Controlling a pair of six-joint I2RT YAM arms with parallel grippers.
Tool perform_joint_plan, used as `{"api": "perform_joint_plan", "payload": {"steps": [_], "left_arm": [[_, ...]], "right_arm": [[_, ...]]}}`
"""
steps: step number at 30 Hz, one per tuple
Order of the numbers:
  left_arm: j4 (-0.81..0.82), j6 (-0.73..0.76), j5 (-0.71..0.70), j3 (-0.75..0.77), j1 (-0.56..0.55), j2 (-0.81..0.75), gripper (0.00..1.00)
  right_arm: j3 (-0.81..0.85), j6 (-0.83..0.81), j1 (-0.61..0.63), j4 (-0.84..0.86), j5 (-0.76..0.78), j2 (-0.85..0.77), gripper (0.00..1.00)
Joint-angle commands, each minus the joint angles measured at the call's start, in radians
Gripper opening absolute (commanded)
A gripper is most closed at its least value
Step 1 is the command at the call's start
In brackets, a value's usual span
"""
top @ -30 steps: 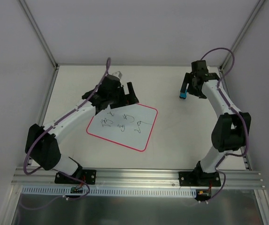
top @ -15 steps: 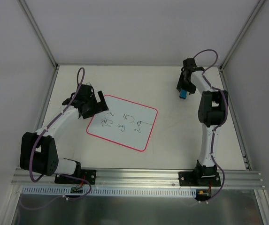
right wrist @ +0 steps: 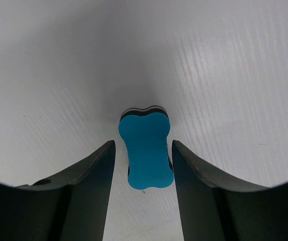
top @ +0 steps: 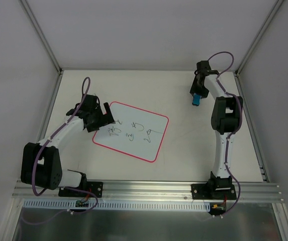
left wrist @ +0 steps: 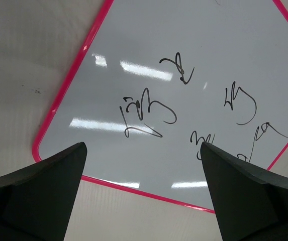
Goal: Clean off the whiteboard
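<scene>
Since a second ago the left hand (top: 106,115) has drawn back from the board's far edge to its left corner, and the right arm has folded upright. Fingers on the left hand stand wide apart, holding nothing, above that corner. Below them the board (top: 131,131) lies flat on the surface (top: 184,150), left of centre, dark scribbles (left wrist: 149,108) across it. Well apart, at the far right, the right hand (right wrist: 144,143) sits narrow around a blue eraser (right wrist: 146,153); whether it pinches the eraser I cannot tell.
</scene>
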Motion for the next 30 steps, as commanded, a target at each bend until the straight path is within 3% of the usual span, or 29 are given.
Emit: {"api": "perform_joint_plan", "payload": {"steps": [1,22,27,30], "left_arm": [[-0.003,0.025,0.012,0.001,0.020,-0.012,0.99],[-0.013,0.059,0.029,0.044,0.083,0.051,0.98],[-0.016,0.051,0.029,0.051,0.110,0.074,0.96],[-0.023,0.043,0.027,0.063,0.123,0.106,0.94]], "right_arm": [[0.042,0.033,-0.013,0.006,-0.018,0.009,0.52],[0.035,0.058,-0.015,0.006,-0.027,0.026,0.43],[0.018,0.049,-0.010,0.006,-0.035,0.010,0.18],[-0.021,0.023,0.011,0.006,-0.037,-0.039,0.10]]}}
